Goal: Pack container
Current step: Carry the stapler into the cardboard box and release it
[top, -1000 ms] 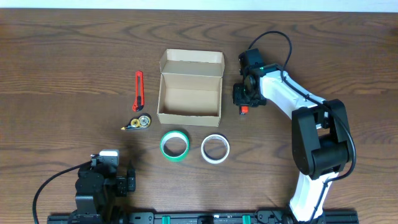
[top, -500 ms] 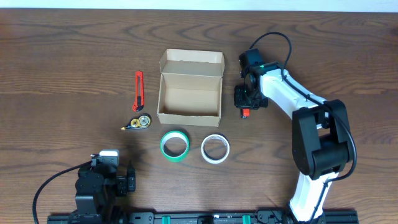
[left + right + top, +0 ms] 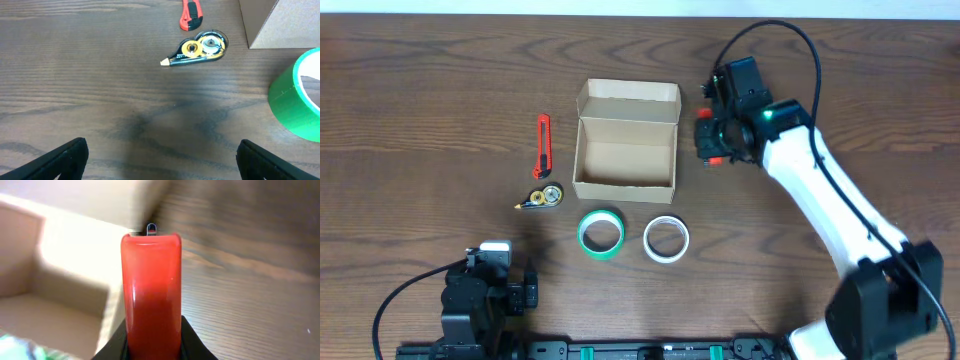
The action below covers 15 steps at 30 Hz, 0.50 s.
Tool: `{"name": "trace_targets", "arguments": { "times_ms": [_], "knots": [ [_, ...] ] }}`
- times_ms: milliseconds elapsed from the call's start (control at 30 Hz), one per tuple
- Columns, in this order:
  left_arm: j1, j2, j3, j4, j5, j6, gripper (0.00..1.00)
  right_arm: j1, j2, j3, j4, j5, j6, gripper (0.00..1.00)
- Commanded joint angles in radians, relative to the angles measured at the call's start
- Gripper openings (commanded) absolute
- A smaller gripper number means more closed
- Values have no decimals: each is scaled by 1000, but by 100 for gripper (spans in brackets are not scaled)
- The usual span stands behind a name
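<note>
At right wrist, the clamped red object [image 3: 151, 290] looms, tiny overhead.

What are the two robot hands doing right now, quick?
Left gripper: open, holding nothing.
Right gripper: shut on a small red object.

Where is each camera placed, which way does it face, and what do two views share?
Overhead: above the table, facing down; left arm, right arm, box.
Left wrist: low over the table, facing correction tape and green tape; own fingers.
Right wrist: behind the red object the right hand holds, facing the box.
Shared: green tape, in overhead and left wrist.
</note>
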Motion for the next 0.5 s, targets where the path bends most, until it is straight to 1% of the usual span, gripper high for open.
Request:
{"name": "trace_targets", "arguments": {
  "times_ms": [0, 133, 267, 400, 467],
  "knots": [
    [4, -6, -10, -41, -10, 18, 95, 63, -21, 34, 5, -40, -112, 1],
    [4, -6, -10, -41, -10, 18, 95, 130, -8, 45, 43, -39, -199, 1],
    [4, -6, -10, -41, -10, 18, 95, 199, 22, 51, 89, -36, -315, 1],
    [4, -6, -10, -41, -10, 18, 95, 244, 74, 57, 140, 42, -387, 1],
    [4, -6, -10, -41, -10, 18, 95, 254, 108, 64, 157, 48, -415, 1]
  ]
}}
